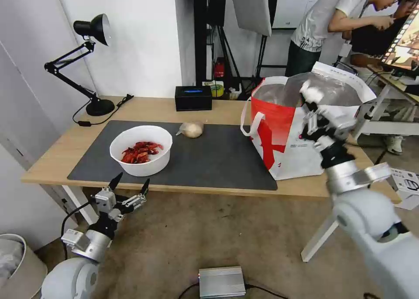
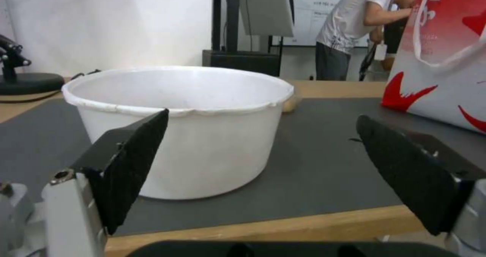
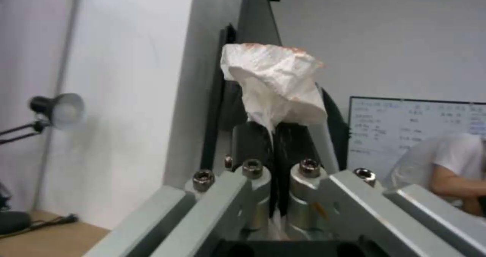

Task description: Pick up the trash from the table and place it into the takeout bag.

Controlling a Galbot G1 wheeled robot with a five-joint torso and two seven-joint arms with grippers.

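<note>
Gripping crumpled tissue (image 3: pixel 276 84), right gripper (image 1: pixel 309 99) beside takeout bag (image 1: pixel 288 137) rim

You have one white bowl (image 1: pixel 140 156), one beige bag lump (image 1: pixel 191 129) and one tissue (image 3: pixel 276 87). You also have one takeout bag (image 1: pixel 288 144), one lamp (image 1: pixel 87 63) and one black box (image 1: pixel 193 97).

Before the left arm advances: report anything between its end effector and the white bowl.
Nothing visible: the open left end effector sits off the table's near edge, facing the round white plastic bowl of red scraps directly.
</note>
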